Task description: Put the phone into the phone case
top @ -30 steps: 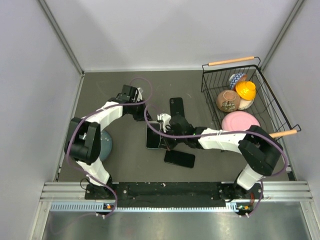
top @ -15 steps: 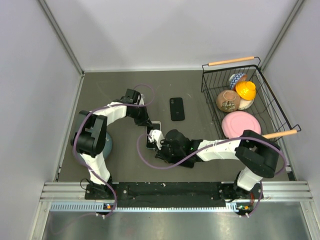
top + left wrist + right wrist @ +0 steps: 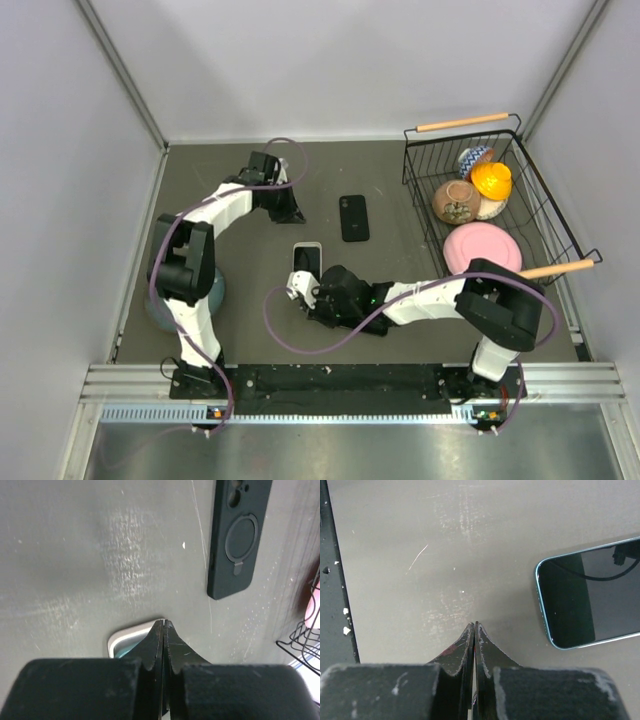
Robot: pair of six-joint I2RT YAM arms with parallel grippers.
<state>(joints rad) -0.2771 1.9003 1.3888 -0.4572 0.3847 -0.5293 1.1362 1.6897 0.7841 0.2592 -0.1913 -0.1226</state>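
Left claw (image 3: 291, 211) is pressed together, empty, toward the far edge of the desk (image 3: 390, 170). Right claw (image 3: 297, 290) is also together, empty, nearer the front edge. The phone (image 3: 307, 258) lies screen-up between them. The phone case (image 3: 354, 218) lies to its right, apart.

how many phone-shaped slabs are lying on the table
2 clearly. The black phone case lies mid-table; the phone lies nearer the arm bases, just left of it. The right arm may hide another beneath it.
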